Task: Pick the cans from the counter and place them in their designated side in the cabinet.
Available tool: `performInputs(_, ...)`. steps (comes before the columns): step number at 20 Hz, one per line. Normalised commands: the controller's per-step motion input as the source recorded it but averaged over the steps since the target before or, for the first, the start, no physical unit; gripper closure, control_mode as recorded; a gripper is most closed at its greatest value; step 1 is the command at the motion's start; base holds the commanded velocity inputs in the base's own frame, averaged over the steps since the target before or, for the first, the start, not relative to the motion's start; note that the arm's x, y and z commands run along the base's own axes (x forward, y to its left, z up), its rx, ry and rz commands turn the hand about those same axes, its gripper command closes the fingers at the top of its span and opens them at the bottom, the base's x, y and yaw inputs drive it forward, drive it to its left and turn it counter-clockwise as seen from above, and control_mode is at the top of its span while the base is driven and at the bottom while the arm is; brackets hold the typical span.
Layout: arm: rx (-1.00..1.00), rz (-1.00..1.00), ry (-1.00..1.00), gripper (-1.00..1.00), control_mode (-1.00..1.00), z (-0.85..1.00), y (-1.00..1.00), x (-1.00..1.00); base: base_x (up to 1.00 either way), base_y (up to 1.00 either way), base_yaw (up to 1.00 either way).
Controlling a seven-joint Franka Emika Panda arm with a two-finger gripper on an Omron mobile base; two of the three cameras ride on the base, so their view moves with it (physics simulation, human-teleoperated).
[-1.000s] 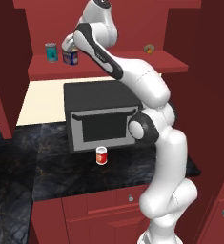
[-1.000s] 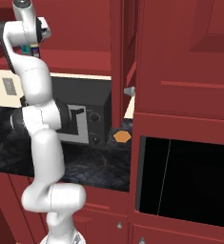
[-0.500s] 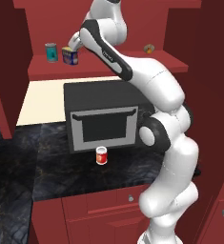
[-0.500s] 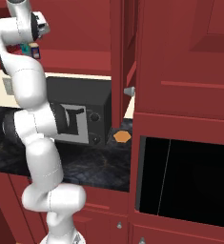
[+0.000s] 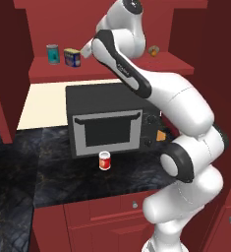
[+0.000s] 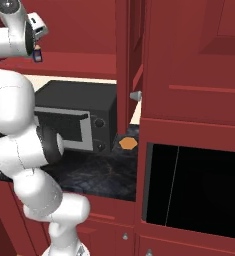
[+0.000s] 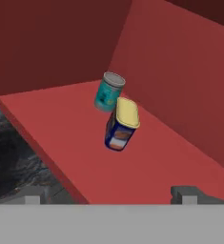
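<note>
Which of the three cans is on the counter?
The red can, standing before the microwave. The teal can and blue can stand on the cabinet shelf.

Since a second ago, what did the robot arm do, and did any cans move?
The arm swung back and rightward from the shelf, drawing its open pincer away from the navy-blue can. Nothing was grabbed or dropped. The navy-blue can and teal can stayed on the cabinet shelf; the red can stayed on the counter.
</note>
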Motion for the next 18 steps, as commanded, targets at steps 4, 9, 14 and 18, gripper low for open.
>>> performInputs(4, 0.0, 0.08, -0.17, -1.0, -1.0, -0.04, -0.27, -0.62, 0.0, 0.0, 0.0)
performInputs(9, 0.0, 0.05, -0.03, -1.0, -1.0, 0.0, -0.23, -0.54, 0.0, 0.0, 0.0)
performInputs(14, 0.0, 0.01, 0.03, -1.0, -1.0, 0.0, -0.14, -0.54, 0.0, 0.0, 0.0)
performInputs(18, -0.02, 0.0, 0.0, -1.0, -1.0, 0.0, -0.1, -0.59, 0.0, 0.0, 0.0)
